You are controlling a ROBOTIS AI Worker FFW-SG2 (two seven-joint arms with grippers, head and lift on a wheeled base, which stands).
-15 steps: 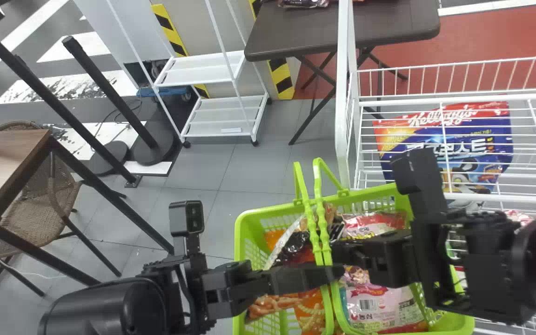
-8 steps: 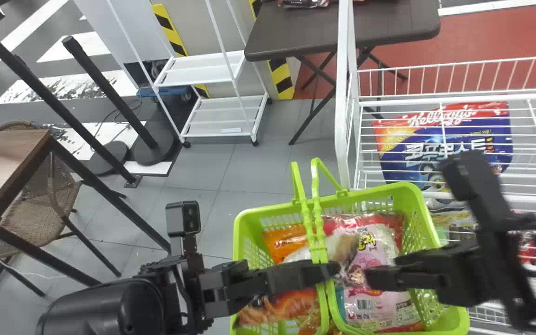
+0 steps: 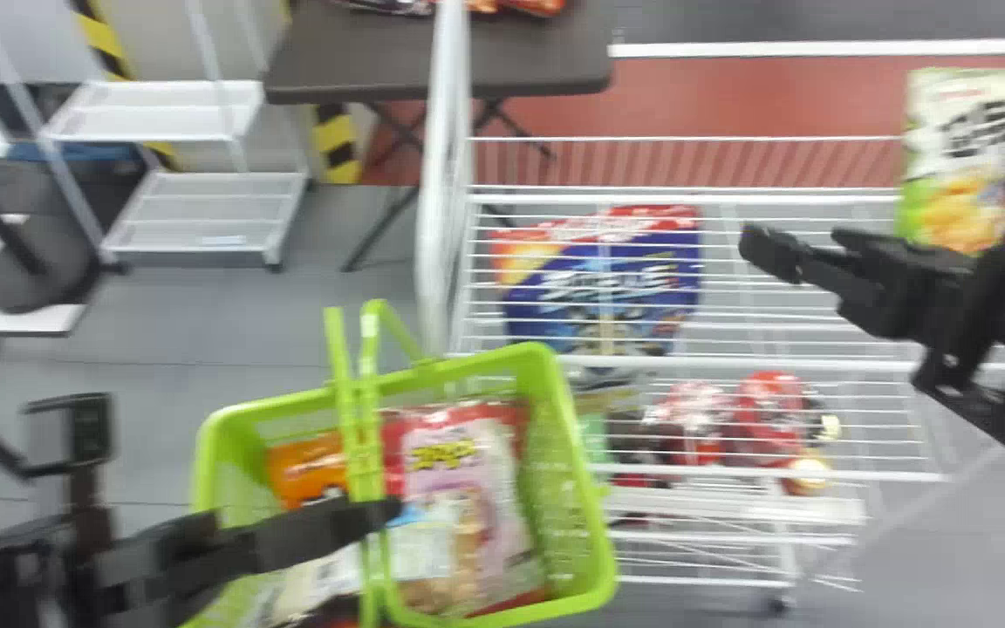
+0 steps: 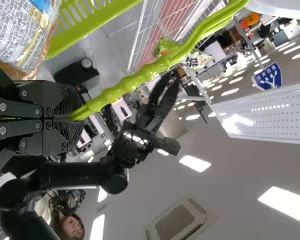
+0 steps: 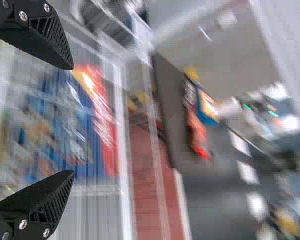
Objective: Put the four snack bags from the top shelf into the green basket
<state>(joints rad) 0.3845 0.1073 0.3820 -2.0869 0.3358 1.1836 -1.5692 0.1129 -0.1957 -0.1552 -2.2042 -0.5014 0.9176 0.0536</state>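
Though the pink, red-edged plastic bag (image 3: 468,488) is in, prob. ≥1 more to go

It lies next to an orange plastic bag (image 3: 306,471) and a pale, shiny bag (image 3: 319,580), all inside the light-green slotted plastic basket (image 3: 555,488). Exact no. unclear b/c my L arm covers part of the load. Bags sit below the rim, so prob. OK vs. spilling.

The basket's paired knobbly green handles (image 3: 370,453) are up & together, pinched tight in my L gripper (image 4: 75,117), prob. to steady the basket w/ its mouth open right beside the white wire rack (image 3: 773,363). Short carry from shelf to basket that way. Handles cross mid-opening, though; a wide bag could snag, so best drop on the rack side.

My R gripper (image 5: 70,120) is spread w/ nothing b/w the fingers, over the rack, near the upright green-and-white bag w/ orange food picture (image 3: 960,157). That one's likely next: bring fingers either side, close gently, lift clear of the wires.

Seen thru the wires: big blue-and-red bag (image 3: 603,288), prob. lower tier, so not mine to take.
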